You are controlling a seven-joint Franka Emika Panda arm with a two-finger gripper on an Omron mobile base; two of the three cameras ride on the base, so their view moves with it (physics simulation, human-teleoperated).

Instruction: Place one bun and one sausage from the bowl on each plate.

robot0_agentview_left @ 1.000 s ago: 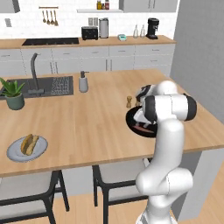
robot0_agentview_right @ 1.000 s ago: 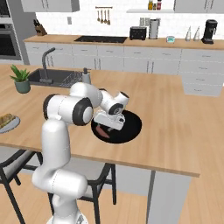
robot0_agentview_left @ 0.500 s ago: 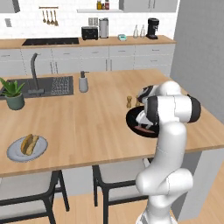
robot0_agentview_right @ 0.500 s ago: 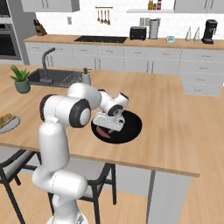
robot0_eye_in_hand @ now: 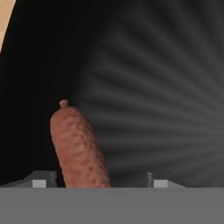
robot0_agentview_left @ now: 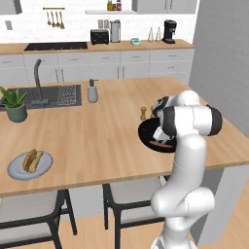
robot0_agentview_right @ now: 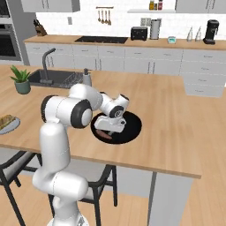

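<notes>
Our pincer (robot0_eye_in_hand: pixel 98 183) is open, low over the black bowl (robot0_agentview_right: pixel 132 128), the sausage (robot0_eye_in_hand: pixel 78 151) between its tips.

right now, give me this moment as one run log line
phase: reaching for sausage in black bowl | gripper: open, straddling sausage, not closed | plate: already holds bun

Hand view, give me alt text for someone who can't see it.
A brown sausage lies in the black bowl, between the two finger tips of the open gripper and nearer the left one. A sliver of wooden counter shows at the top left corner.
</notes>
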